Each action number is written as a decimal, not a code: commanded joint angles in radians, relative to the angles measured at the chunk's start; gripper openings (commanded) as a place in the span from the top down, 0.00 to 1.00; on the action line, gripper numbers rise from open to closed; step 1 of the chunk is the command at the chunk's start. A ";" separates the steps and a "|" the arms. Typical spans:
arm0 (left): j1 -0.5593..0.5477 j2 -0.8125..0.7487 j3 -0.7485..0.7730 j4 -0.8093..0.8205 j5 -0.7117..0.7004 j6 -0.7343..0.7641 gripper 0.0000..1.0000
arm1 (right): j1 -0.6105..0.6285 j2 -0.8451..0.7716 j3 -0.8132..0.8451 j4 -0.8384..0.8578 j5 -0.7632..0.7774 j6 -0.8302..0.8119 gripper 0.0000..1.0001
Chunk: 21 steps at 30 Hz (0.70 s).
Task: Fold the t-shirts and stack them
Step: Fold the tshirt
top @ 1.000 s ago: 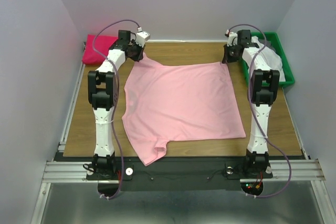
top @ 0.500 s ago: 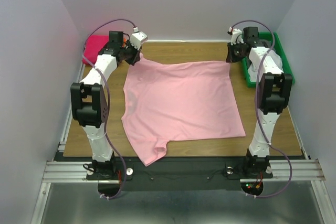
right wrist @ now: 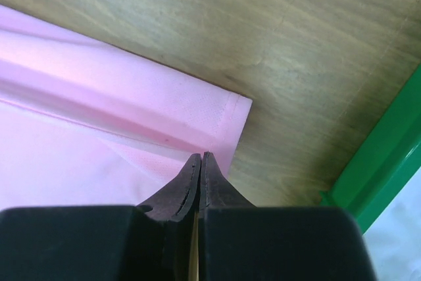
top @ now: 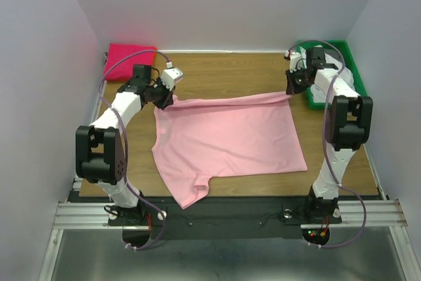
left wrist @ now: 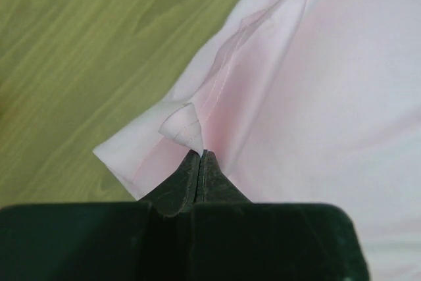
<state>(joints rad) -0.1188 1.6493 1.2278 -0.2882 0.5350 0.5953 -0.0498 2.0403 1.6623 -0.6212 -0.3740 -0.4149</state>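
Observation:
A light pink t-shirt [top: 227,139] lies spread on the wooden table, its far edge lifted and pulled toward the near side. My left gripper [top: 168,100] is shut on the shirt's far left corner [left wrist: 181,129]. My right gripper [top: 291,89] is shut on the far right corner [right wrist: 220,120]. Between the two grippers the held edge stretches in a taut line above the cloth. A hot pink t-shirt [top: 128,54] lies folded at the table's far left corner.
A green bin [top: 350,64] with white cloth in it stands at the far right, close to my right arm. Bare wood [top: 223,74] shows beyond the lifted edge. Grey walls close in on three sides.
Both grippers have moved toward the near side, drawing the pink shirt's far edge back over the cloth. The left elbow has swung outward and down.

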 commanded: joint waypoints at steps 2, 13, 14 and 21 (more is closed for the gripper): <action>-0.019 -0.068 -0.117 -0.014 0.004 0.067 1.00 | -0.012 -0.057 -0.065 0.018 0.010 -0.082 0.99; -0.071 -0.013 -0.249 -0.019 -0.095 0.196 0.94 | -0.012 0.004 -0.127 0.009 0.010 -0.113 0.96; -0.071 -0.016 -0.248 -0.028 -0.077 0.202 0.88 | -0.012 0.001 -0.127 0.008 0.018 -0.114 0.93; -0.068 -0.074 -0.162 -0.192 0.048 0.285 0.58 | -0.012 -0.081 -0.088 -0.037 -0.011 -0.113 0.56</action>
<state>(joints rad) -0.1936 1.6436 1.0004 -0.3828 0.5068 0.8162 -0.0532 2.0384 1.5379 -0.6296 -0.3614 -0.5171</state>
